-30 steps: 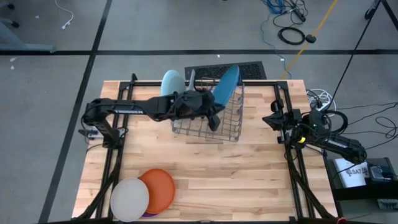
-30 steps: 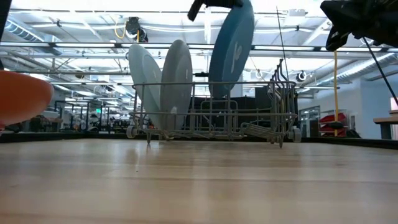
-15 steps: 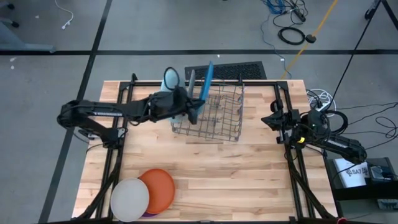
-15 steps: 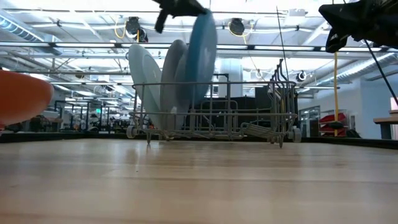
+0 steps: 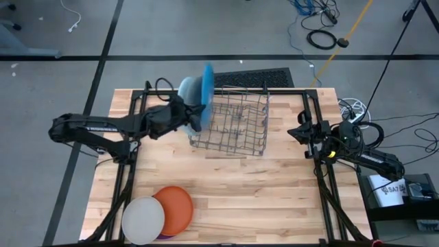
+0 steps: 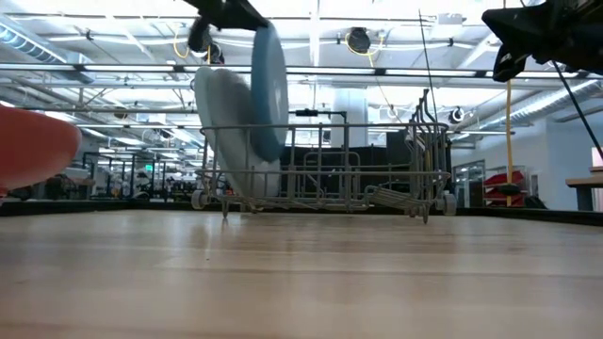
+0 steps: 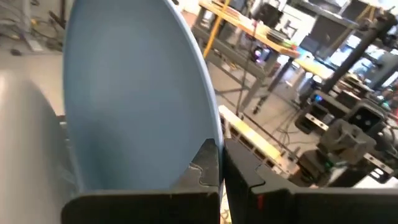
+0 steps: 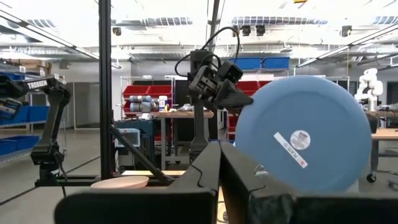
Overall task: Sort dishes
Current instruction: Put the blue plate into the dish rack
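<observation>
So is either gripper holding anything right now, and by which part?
The left gripper pinches the blue plate by its upper rim, upright over the dish rack. The right gripper holds nothing.

We see a grey wire dish rack (image 5: 232,123) on the wooden table (image 5: 274,199), cables (image 5: 321,34) on the floor beyond.

Smooth matt plastic blue plate (image 5: 205,95); thin grey metal wire rack (image 5: 236,127); pale planked wooden table (image 5: 267,199), lightly glossy.
</observation>
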Controlling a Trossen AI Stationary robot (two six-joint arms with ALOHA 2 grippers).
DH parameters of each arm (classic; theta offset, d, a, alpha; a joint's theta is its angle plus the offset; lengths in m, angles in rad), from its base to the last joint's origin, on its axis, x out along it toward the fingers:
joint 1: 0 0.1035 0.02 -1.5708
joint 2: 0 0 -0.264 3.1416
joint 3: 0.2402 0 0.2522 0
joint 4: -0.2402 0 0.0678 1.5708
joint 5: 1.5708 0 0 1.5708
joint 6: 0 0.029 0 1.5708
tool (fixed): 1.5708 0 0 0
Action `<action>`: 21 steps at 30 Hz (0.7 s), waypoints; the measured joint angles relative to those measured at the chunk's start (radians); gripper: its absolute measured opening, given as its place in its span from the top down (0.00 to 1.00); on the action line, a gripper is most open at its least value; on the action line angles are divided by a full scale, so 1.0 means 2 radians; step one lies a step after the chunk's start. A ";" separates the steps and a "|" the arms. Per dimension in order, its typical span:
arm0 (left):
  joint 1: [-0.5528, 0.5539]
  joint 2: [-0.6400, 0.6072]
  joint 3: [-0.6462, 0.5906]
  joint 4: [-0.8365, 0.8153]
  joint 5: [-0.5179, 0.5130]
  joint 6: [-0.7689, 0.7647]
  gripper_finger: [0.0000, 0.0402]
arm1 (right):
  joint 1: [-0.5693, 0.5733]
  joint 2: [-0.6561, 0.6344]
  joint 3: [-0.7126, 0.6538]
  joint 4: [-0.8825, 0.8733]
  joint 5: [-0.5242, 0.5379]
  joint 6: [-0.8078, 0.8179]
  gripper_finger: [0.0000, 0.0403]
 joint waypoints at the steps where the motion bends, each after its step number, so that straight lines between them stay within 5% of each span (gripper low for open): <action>1: -0.003 -0.008 -0.002 0.000 -0.008 0.000 1.00 | 0.000 0.000 0.000 0.000 0.000 0.000 0.99; 21: -0.001 0.038 -0.005 0.059 0.096 -0.024 1.00 | 0.000 0.000 0.000 -0.005 0.000 0.001 0.99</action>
